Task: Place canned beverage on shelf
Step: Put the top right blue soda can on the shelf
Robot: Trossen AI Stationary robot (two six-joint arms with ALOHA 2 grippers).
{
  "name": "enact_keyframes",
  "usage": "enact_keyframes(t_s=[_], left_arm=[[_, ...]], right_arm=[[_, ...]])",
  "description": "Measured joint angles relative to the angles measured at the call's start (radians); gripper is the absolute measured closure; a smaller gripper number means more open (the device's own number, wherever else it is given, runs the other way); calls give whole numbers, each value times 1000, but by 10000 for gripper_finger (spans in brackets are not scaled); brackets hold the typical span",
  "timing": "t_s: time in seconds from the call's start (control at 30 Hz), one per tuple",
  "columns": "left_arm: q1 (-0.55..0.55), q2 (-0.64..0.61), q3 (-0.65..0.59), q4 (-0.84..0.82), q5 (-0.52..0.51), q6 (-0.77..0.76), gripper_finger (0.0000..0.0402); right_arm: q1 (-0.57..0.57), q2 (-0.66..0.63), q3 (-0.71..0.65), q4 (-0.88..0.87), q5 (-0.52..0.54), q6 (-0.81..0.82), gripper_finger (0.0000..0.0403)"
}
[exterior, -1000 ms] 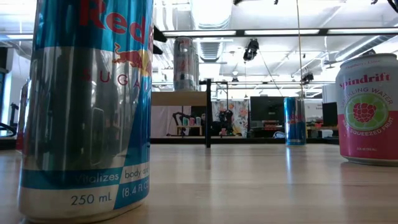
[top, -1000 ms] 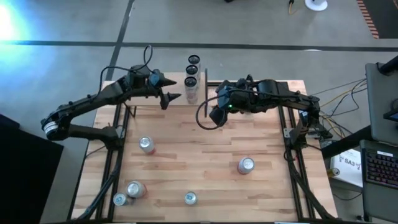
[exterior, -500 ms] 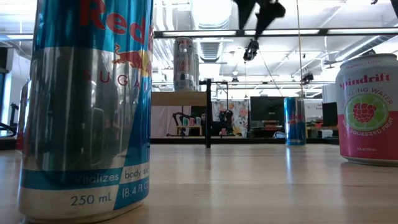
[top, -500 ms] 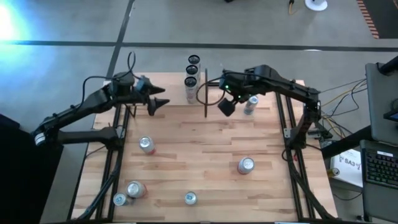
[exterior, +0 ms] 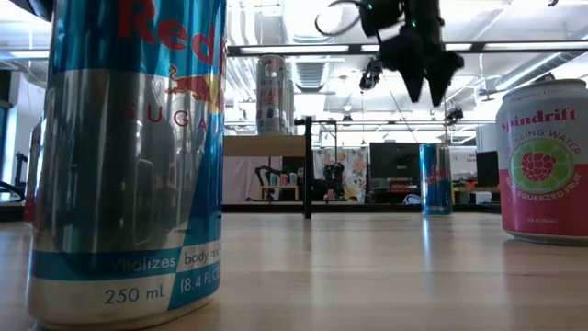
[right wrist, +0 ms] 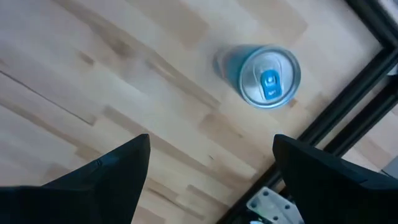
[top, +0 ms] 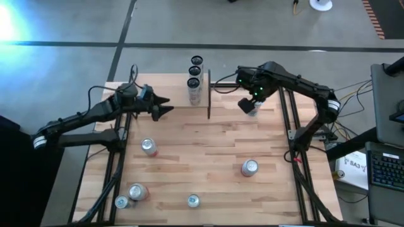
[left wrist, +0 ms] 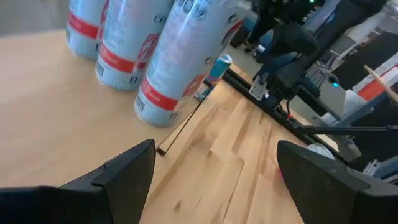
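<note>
Since the earlier high frames, the right gripper has swung from the table's middle out toward the one-o'clock part of the tabletop, and the left gripper has drawn back toward ten o'clock. Both pairs of jaws stand spread with nothing between them. Looking past its own fingers, the right wrist view shows the blue canned beverage standing upright below, lid and blue pull-tab facing up, close beside a dark frame rail; in the low view the same gripper hangs above that can and apart from it. I judge the can to be rigid but thin-walled, smooth and somewhat slippery, and its weight cannot be told since nothing shows whether it is full; a firm, modest squeeze across the round wall, around mid-height, looks the safest hold, as a grip near the lid could tip it. At twelve o'clock the shelf already carries a row of red-banded cans, with its dark end panel between them and the blue can. From above, the right gripper covers most of the can. Free room left on the shelf board is plain to see from above, to the left of the standing cans.
</note>
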Motion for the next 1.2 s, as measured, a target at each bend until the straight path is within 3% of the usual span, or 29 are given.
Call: enact_keyframes(t_s=[0.3,0.43,0.63,0.83,1.07,1.2], left_arm=[[0,159,63,6,0,-37,94],[0,226,132,7,-2,-58,94],[0,281,263,-48,-84,-60,94],[-3,294,352,-174,-168,-47,94],[-5,283,349,-181,-216,-89,94],[-6,282,349,-183,-218,-104,94]], right_arm=[[-145,-16,-185,166,-9,-135,74],[-208,-14,-258,302,-84,-198,74],[-269,-22,-295,313,-72,-273,74],[-269,-29,-297,310,-92,-326,74],[-246,-72,-315,293,-240,-353,74],[-236,-131,-329,313,-231,-346,74]])
